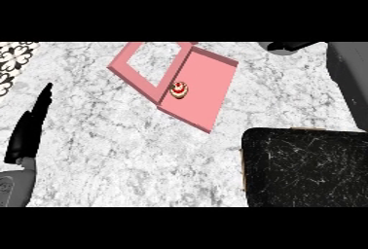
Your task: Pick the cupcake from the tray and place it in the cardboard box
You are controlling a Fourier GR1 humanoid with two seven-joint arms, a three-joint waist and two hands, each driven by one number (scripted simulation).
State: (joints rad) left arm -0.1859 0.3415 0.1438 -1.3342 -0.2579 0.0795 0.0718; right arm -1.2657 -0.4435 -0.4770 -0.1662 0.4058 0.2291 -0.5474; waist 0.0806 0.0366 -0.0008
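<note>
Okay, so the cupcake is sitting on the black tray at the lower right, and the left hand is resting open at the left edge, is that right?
Not quite. The head view shows the cupcake on the pink box, on its solid panel close to the fold, not on the black tray. The rest holds: the left hand does rest open at the left edge.

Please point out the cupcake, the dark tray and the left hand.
cupcake [179, 90]: head view, on its top.
dark tray [309, 168]: head view, on its bare surface.
left hand [26, 133]: head view, on the middle of the hand.
</note>
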